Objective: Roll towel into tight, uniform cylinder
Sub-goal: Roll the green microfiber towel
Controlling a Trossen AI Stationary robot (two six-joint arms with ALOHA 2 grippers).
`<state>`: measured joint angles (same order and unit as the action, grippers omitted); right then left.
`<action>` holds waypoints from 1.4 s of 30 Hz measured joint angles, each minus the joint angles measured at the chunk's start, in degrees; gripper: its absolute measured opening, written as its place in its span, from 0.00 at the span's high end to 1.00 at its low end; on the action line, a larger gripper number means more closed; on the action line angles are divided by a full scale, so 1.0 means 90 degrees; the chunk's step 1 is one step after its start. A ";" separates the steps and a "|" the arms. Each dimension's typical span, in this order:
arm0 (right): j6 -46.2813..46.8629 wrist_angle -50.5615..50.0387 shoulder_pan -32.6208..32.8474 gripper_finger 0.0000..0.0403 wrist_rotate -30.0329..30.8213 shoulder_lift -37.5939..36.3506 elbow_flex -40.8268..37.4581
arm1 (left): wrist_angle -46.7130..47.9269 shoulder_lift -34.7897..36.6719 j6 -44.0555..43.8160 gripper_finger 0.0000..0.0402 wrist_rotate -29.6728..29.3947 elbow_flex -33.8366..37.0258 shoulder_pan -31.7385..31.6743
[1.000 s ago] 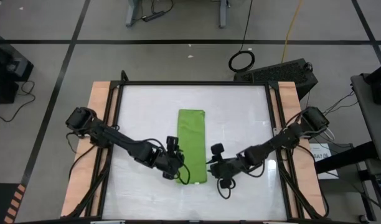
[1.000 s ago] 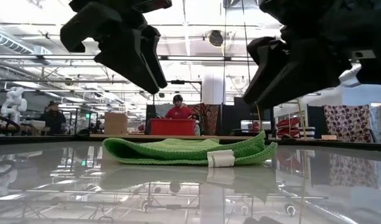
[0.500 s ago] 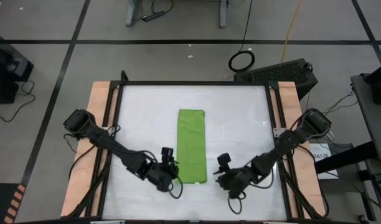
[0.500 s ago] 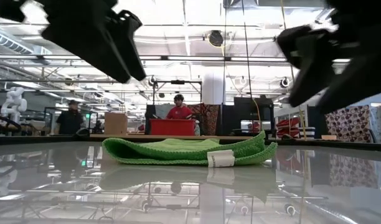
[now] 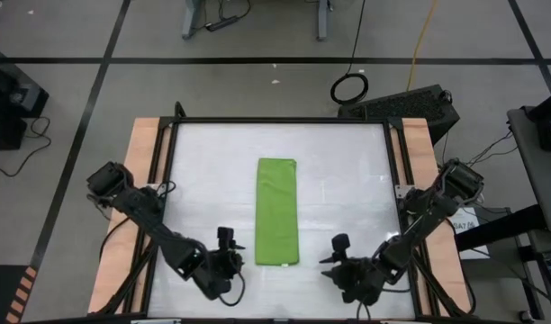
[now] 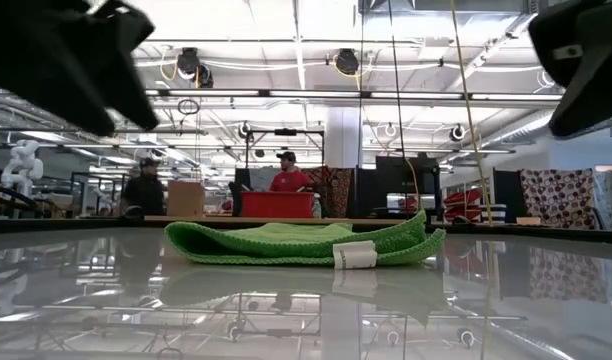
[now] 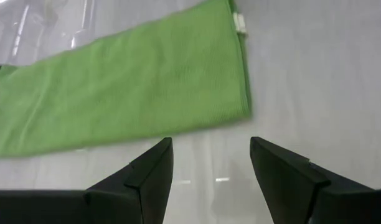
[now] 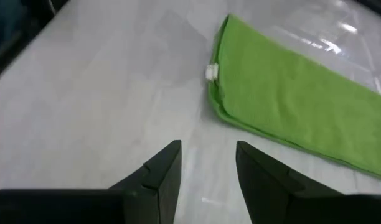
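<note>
From above: towel (image 5: 277, 212) lies flat as a long narrow strip in the middle of the white desk (image 5: 347, 171), not rolled. My left end effector (image 5: 226, 241) sits near the desk's near edge, just left of the strip's near end, touching nothing. My right end effector (image 5: 337, 247) mirrors it on the other side, also apart from the cloth.

Left wrist view adds what the overhead cannot: my fingers (image 7: 147, 171) stand spread with bare desk between them, the towel's short end and a small white tag (image 7: 239, 22) at its corner ahead. Right wrist view: fingers (image 8: 162, 171) likewise parted, empty, same tag (image 8: 211, 73) facing me (seen from the opposite side).

Low view: the towel (image 6: 304, 243) shows as a folded stack of layers, edges slightly lifted, tag (image 6: 354, 255) hanging on the near face. Both arms are only dark blurs at the upper corners.

Surface: glossy, reflecting ceiling lights. Wooden rails (image 5: 145, 171) flank the desk.

Room: open workshop, ceiling trusses, a red bin (image 6: 276, 204), two people (image 6: 285, 176) standing far behind.
</note>
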<state>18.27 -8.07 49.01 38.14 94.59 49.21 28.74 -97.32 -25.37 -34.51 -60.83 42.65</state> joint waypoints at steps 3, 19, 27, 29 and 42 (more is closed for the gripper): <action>0.0133 0.0208 0.0141 0.64 0.0273 0.0069 0.0000 | -0.0308 0.0000 -0.0305 0.46 -0.0207 0.0251 0.0185; -0.0552 0.2744 0.0233 0.64 0.0433 0.1270 0.0000 | -0.2027 -0.0857 -0.0313 0.46 -0.0610 0.0451 0.0796; -0.1812 0.3493 0.0052 0.64 0.0423 0.1636 0.0000 | -0.2323 -0.0942 0.0475 0.46 -0.1004 0.0446 0.0795; -0.1968 0.3546 -0.0087 0.64 0.0422 0.1741 0.0000 | -0.2309 -0.0942 0.0799 0.46 -0.1047 0.0446 0.0725; -0.2587 0.3386 -0.0803 0.64 0.0089 0.1892 0.0000 | -0.2319 -0.1405 0.1914 0.46 -0.0416 0.0444 0.0081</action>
<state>-5.02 22.40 41.79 38.95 111.61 49.21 7.87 -109.96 -8.14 -38.26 -56.84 43.38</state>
